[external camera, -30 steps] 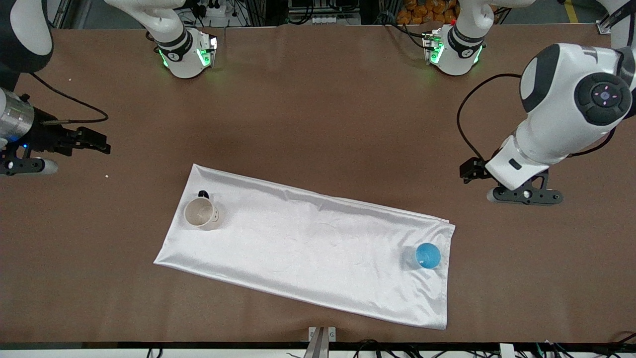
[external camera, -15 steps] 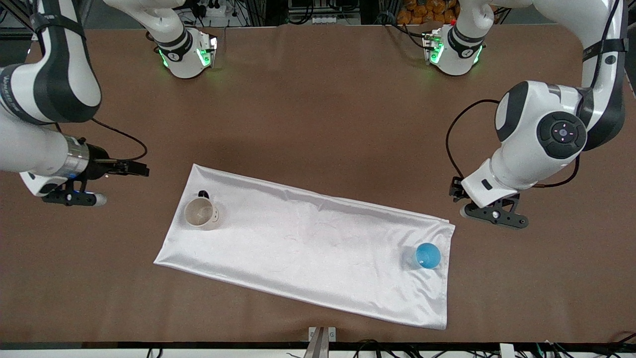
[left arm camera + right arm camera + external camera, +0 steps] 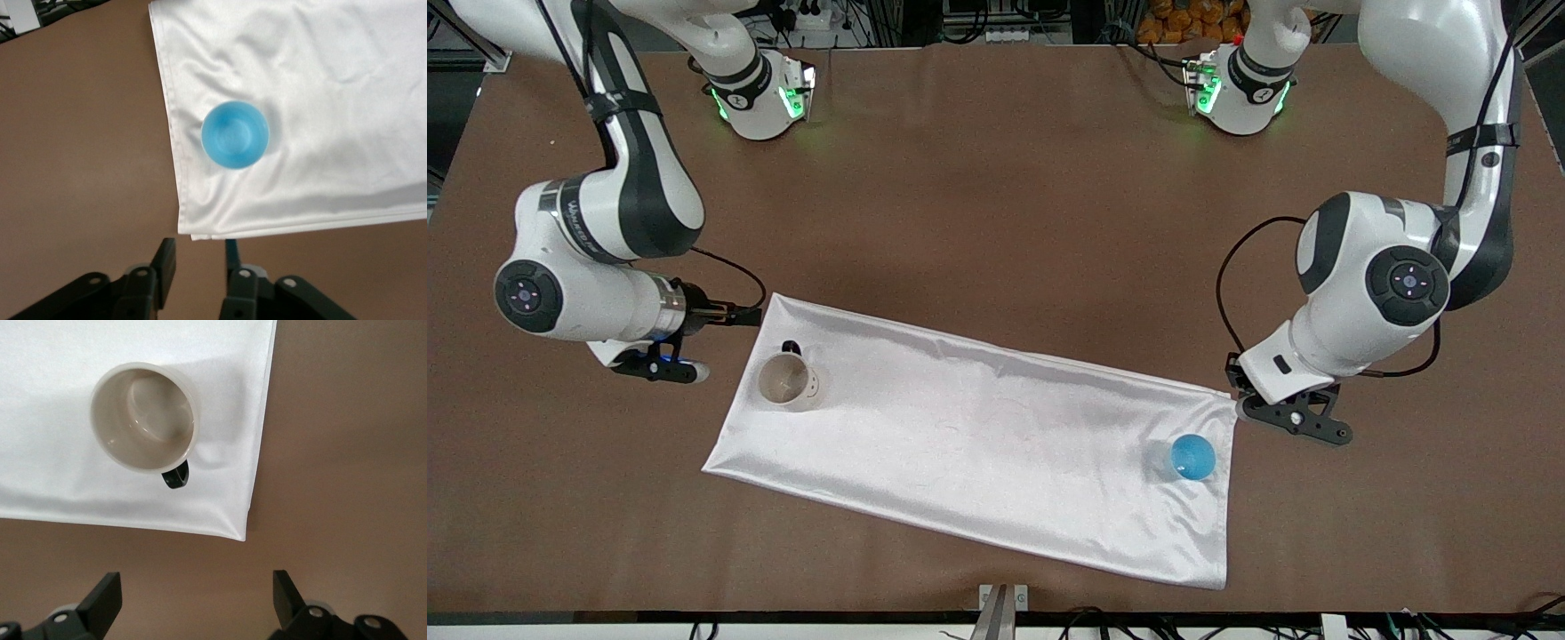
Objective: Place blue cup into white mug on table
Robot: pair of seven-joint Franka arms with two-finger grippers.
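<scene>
Standing upright on the white cloth [image 3: 978,444]: blue cup [image 3: 1192,457] and white mug [image 3: 787,380], mouths up.
Mug handle [image 3: 791,347] points toward the robot bases; left end effector [image 3: 198,267] narrowly parted, right end effector [image 3: 197,600] wide apart, above the bench [image 3: 996,196].

The right wrist view looked straight down on the white mug [image 3: 143,417], which stood upright and empty on a white cloth [image 3: 53,387], near one of the cloth's corners. Its small dark handle [image 3: 177,477] stuck out toward the cloth's edge. Brown surface [image 3: 333,453] lay bare around that corner. The right tool [image 3: 197,593] hung over the bare surface just beside the cloth, its two dark fingers [image 3: 103,597] spread wide apart, gripping nothing.
</scene>
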